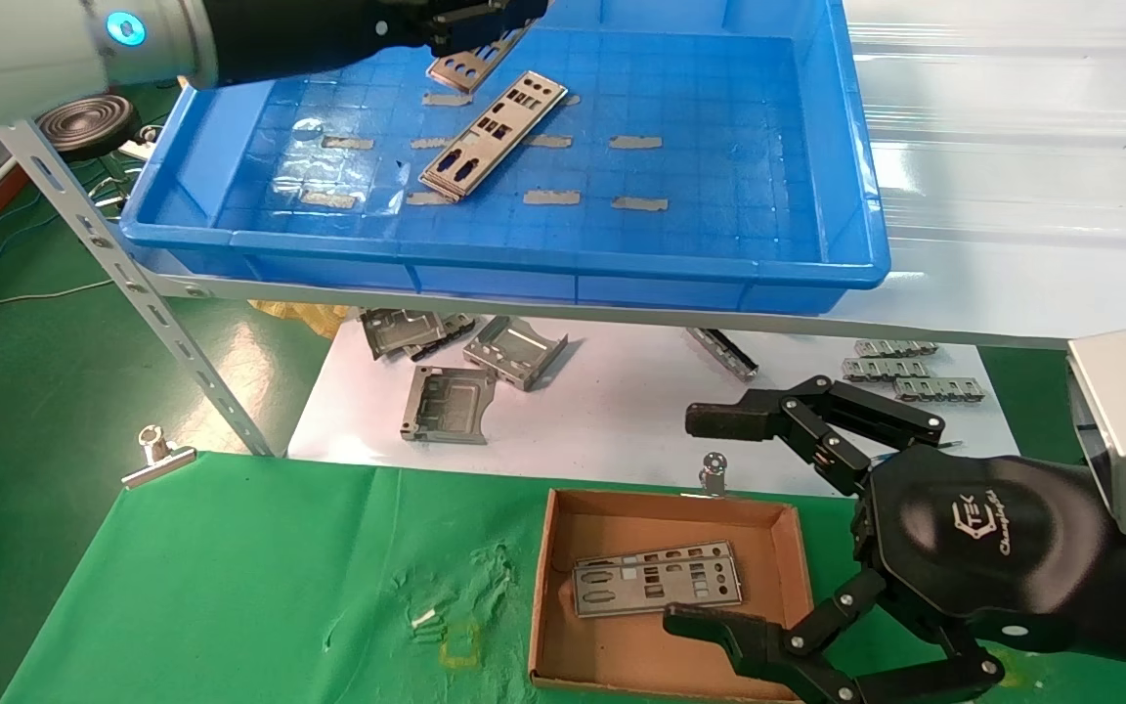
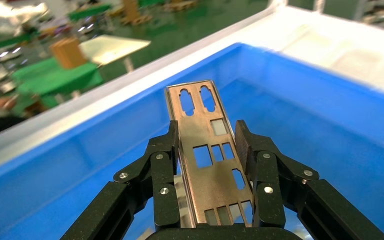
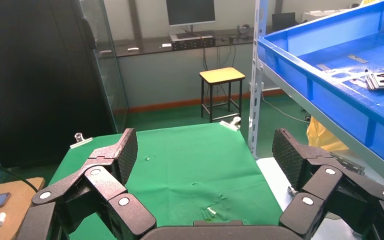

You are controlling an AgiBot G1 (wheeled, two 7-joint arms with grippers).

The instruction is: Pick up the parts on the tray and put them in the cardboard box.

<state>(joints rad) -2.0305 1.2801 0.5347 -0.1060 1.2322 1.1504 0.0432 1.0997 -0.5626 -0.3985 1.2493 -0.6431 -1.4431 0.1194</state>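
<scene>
Left gripper (image 2: 207, 150): over the far left part of the tray (image 1: 856, 264), closed on a plate (image 2: 205, 160); its two fingers press the plate's long edges, and the plate juts forward beyond the fingertips, as the left wrist view shows.
Held plate: appears lifted clear of the tray floor, its far end pointing at the tray's back wall.
Second plate (image 1: 493, 134): lies flat and slantwise on the tray floor, near the held one but apart from it, among grey tape strips (image 1: 635, 142).
Box (image 1: 543, 587): on the green cloth (image 1: 231, 577) in front of and below the tray, holding two overlapping plates flat on its floor.
Right gripper (image 1: 710, 518): parked beside the box's right wall, fingers spread wide with nothing between them; one finger reaches over the box's near right corner.
Step in hand: judged to be carrying the held plate out of the tray to the box.
Doing it well: lift high enough to clear the tray's front wall, keep the plate level so it does not slide in an edge-only grip, and turn it to match the box's long side before lowering.
Risk: the box is only about one and a half plate lengths wide, so a skewed plate may catch the wall or land on the right finger.
Release: let go low, over the two plates already there.
Other metal pieces: folded brackets (image 1: 514, 350) and slotted strips (image 1: 895, 367) on the white sheet under the tray are not part of this job.
</scene>
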